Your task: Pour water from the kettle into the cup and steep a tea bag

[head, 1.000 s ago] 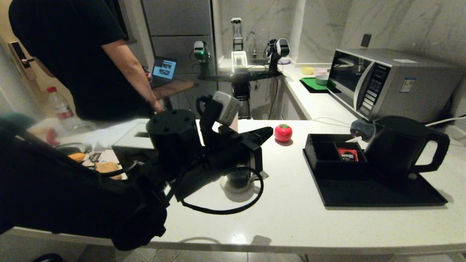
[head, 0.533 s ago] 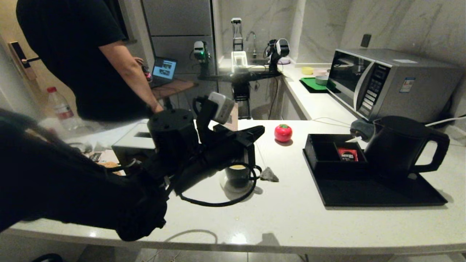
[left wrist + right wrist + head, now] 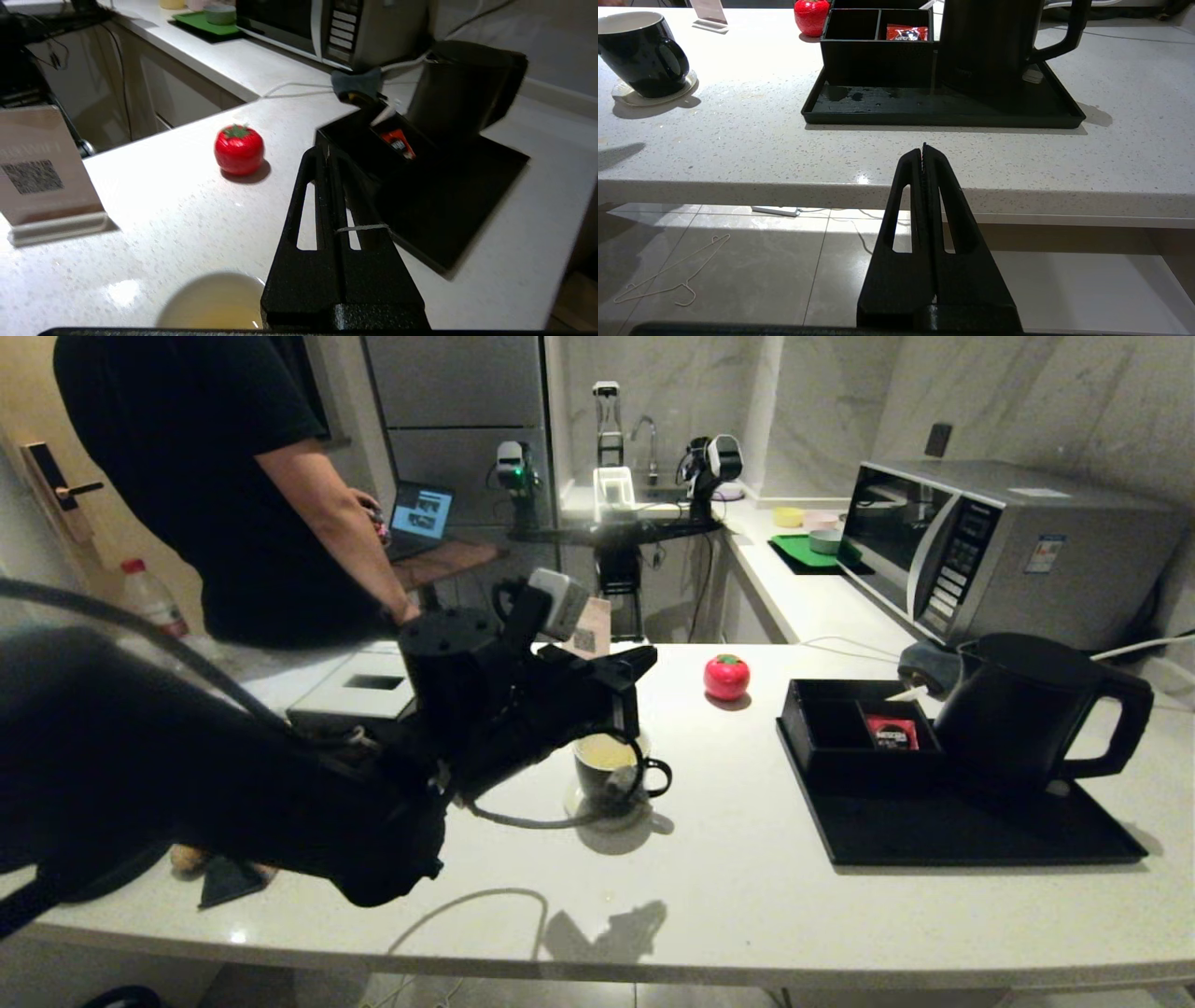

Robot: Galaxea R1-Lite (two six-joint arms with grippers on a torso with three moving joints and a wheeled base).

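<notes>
Head view had the left tool (image 3: 635, 665) hanging just above the cup (image 3: 609, 775), fingers pressed together w/ a thin white string pinched between them; the string crossed the fingers (image 3: 362, 228) in the left wrist view. Tea bag (image 3: 621, 782) hung low against the cup's outer wall near the ear handle, blurred, so contact w/ the wall couldn't be told. Cup stood upright on a pale coaster (image 3: 583, 807) on the white bench (image 3: 747, 905), holding yellowish water (image 3: 212, 303). Kettle (image 3: 1027, 709) stood upright on the black tray (image 3: 980, 831), well apart from the cup, handle pointing away from it. Black divided box (image 3: 840, 728) sat on the same tray beside the kettle, a red sachet (image 3: 890, 732) in the compartment nearer the kettle. Red tomato-shaped object (image 3: 726, 676) stood on the bench between cup and tray, further back. Right tool (image 3: 923, 154) hung off the bench's front edge, above bench level, fingers closed on nothing.
</notes>
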